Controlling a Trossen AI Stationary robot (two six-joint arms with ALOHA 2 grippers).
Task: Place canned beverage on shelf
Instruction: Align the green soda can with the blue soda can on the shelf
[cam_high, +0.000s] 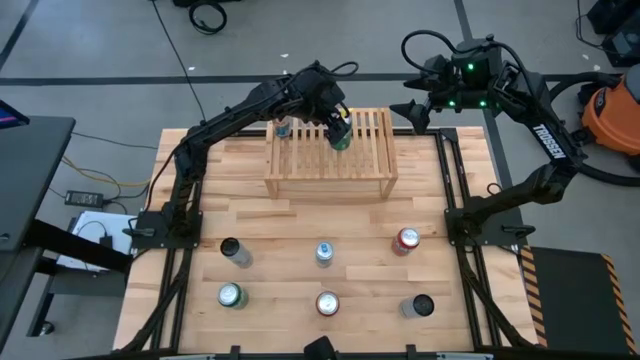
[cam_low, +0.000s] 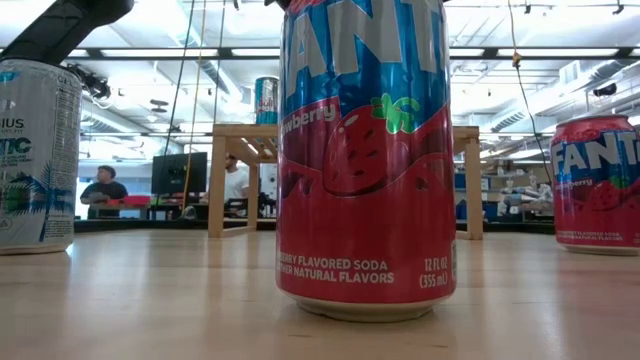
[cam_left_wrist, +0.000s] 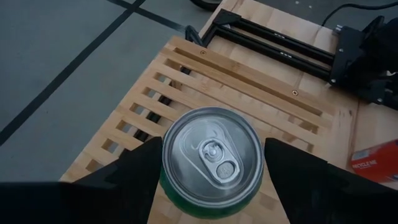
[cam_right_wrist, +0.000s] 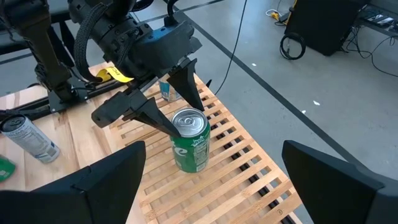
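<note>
left gripper (cam_high: 339, 131) over shelf (cam_high: 330, 178), fingers spread either side of upright green can (cam_right_wrist: 189, 149) standing on the slats, contact unclear. second can (cam_high: 284, 127) at shelf's left end. right gripper (cam_high: 412, 112) parked beyond shelf's right end, fingers apart, empty. six cans (cam_high: 324, 253) on table (cam_high: 300, 235).

Eight cans total: two on the light slatted-wood shelf (cam_high: 330, 150), six on the butcher-block bench (cam_high: 300, 240); two dark arms.
</note>
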